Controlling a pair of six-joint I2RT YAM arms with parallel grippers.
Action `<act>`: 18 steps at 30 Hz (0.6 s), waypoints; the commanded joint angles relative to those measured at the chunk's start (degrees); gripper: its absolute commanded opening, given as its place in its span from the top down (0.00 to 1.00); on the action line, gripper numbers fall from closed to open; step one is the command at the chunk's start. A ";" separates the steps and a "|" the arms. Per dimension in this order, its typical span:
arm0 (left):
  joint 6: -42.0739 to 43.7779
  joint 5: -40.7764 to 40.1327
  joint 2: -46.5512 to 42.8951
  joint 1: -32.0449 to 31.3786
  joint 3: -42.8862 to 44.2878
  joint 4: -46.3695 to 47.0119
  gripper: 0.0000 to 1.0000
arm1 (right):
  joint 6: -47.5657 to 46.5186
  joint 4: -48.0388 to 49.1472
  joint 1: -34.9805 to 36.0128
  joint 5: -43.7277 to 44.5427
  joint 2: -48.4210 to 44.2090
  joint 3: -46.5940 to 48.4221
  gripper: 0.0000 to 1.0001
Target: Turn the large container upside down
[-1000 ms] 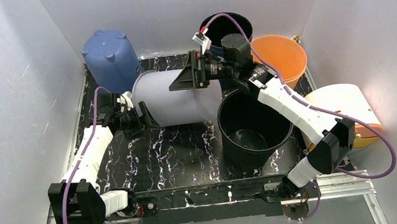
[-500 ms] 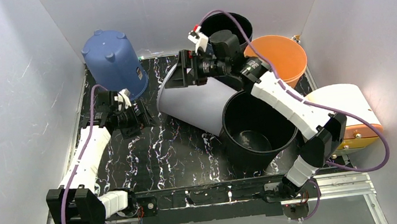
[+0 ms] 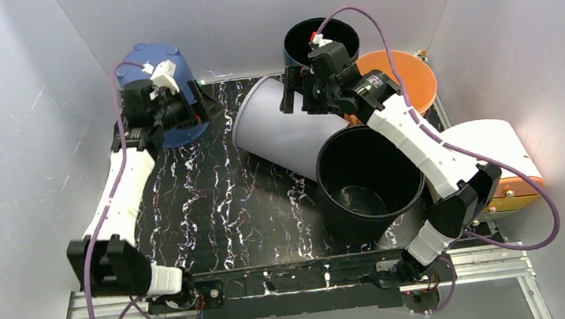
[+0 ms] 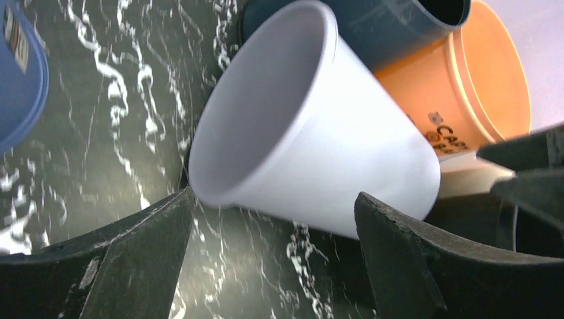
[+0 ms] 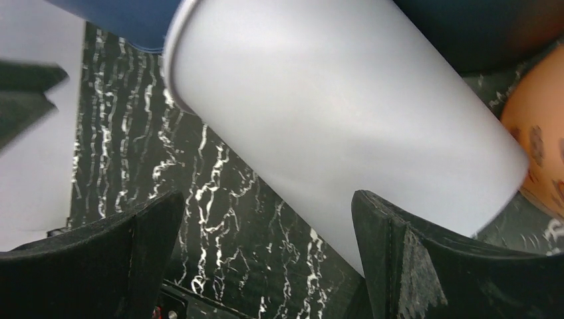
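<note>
blue tub stands upside down in the back left corner of the black marbled worktop. the left claw hangs just beside it, released, jaws spread wide with nothing between them, pointing toward the open mouth of the large white container. the container lies on its side near the middle back of the worktop, neither upright nor inverted. its mouth faces left with the rim down on the worktop, and its closed end runs right and slightly toward the arms, against the wall of an upright black bucket. the right claw hovers over the far side of the white container, also released, jaws wide and grasping nothing; whether a finger brushes the wall cannot be told. behind it stands a dark navy bucket, with an orange bucket to its right.
</note>
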 commanded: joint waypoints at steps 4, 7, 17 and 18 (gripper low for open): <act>1.74 3.86 13.41 -2.63 9.39 14.64 0.12 | 1.34 0.40 -0.19 6.15 -4.42 -3.23 0.02; 3.82 5.74 19.41 -4.07 15.16 12.66 0.11 | 1.56 -0.17 -0.28 6.35 -4.65 -3.35 0.02; 9.56 -1.06 28.90 -10.26 26.42 3.89 0.23 | 2.00 -0.33 -0.50 6.18 -5.84 -3.90 0.02; 11.27 -4.09 28.82 -11.10 26.83 2.59 0.26 | 2.00 -0.45 -0.49 6.18 -5.88 -3.79 0.02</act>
